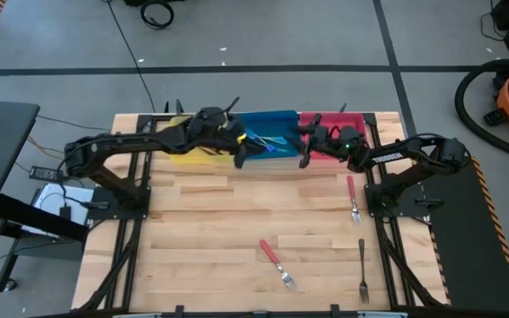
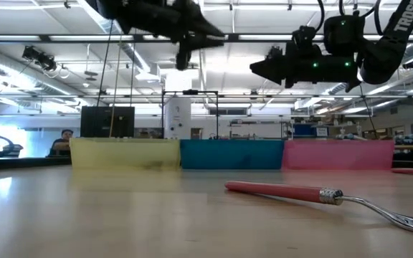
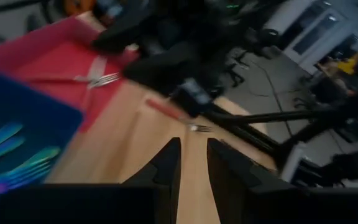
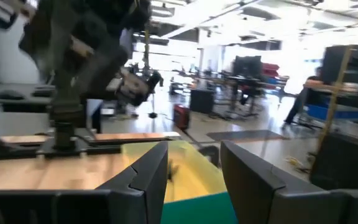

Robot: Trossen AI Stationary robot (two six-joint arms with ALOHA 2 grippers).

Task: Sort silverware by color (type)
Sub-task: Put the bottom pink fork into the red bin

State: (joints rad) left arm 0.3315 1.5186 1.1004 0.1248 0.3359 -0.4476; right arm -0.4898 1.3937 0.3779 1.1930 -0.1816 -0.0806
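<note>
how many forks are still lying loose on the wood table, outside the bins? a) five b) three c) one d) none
b: the high view shows a red-handled fork near the right arm's base, another red-handled fork at mid-table, and a dark fork near the front edge.

Pale wooden table [image 1: 210,221]; shiny metal fork tines [image 2: 400,215].
</note>
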